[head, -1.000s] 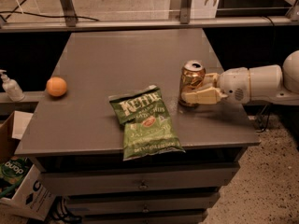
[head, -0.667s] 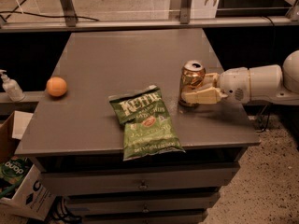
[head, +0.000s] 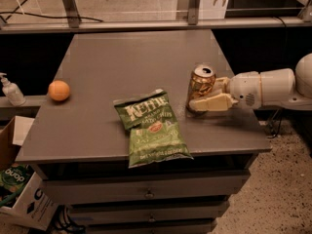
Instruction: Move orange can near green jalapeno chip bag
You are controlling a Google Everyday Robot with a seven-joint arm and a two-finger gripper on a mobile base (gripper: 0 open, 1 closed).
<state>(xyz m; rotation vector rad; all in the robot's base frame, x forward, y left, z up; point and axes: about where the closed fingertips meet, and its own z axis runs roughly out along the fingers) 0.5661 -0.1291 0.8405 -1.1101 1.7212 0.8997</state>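
While the white arm (head: 263,87) stretches in over the table's (head: 126,57) edge, the gripper (head: 199,95) has its two pale fingers (head: 210,103) opening around the orange can (head: 202,82). One finger lies low along the can's near side and the other sits behind it. The can stands upright on the table between them. Just past the fingertips lies the green jalapeno chip bag (head: 151,128), flat and not touching the can. Well beyond the bag sits a round orange fruit (head: 59,90).
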